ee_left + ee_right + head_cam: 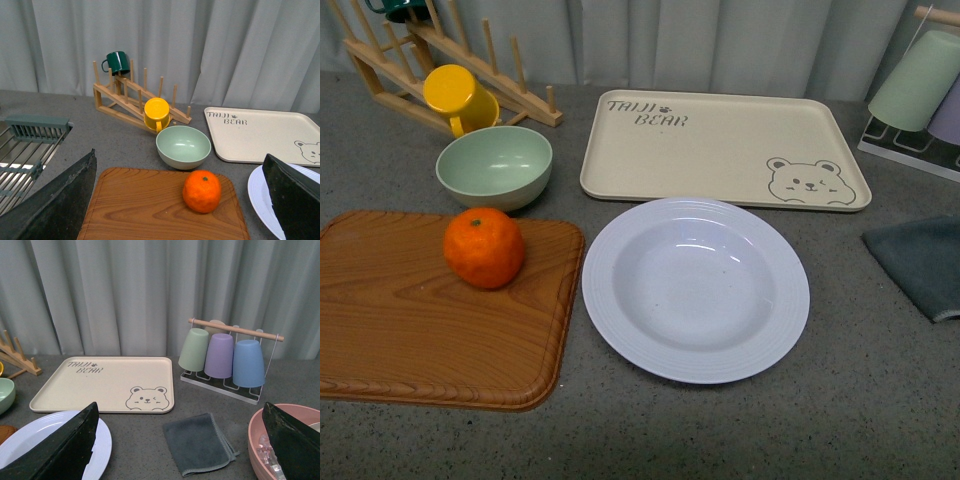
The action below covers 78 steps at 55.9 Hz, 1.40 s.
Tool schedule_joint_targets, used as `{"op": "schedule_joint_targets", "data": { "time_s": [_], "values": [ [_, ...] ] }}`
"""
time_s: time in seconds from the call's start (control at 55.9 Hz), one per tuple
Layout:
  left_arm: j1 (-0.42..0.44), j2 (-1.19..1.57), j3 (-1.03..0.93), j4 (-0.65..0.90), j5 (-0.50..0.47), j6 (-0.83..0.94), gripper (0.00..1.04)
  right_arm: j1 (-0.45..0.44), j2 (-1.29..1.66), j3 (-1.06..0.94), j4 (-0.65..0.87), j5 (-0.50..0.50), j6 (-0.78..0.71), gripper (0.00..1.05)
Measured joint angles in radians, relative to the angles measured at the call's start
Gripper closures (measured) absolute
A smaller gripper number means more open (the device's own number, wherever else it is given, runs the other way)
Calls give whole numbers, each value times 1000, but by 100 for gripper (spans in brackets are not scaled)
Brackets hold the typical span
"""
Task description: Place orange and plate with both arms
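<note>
the left gripper point(179, 155) stands wide apart and empty. the orange point(484, 247) sits on the board point(380, 320), just left of the plate point(602, 292), apart from it. the bowl point(494, 165) stands behind and left of the plate; the tray point(720, 140) lies just behind the plate; the cloth point(920, 262) lies well right of it. the right gripper point(180, 404) is spread wide too, empty.

Pale bowl point(494, 165) just behind orange point(484, 247)
</note>
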Motion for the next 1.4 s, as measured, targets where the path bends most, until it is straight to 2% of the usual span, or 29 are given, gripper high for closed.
{"op": "schedule_joint_targets", "data": {
  "time_s": [1.396],
  "values": [
    [0,0,0,0,0,0,6,0,0,0,0,0,0,9]
  ]
}}
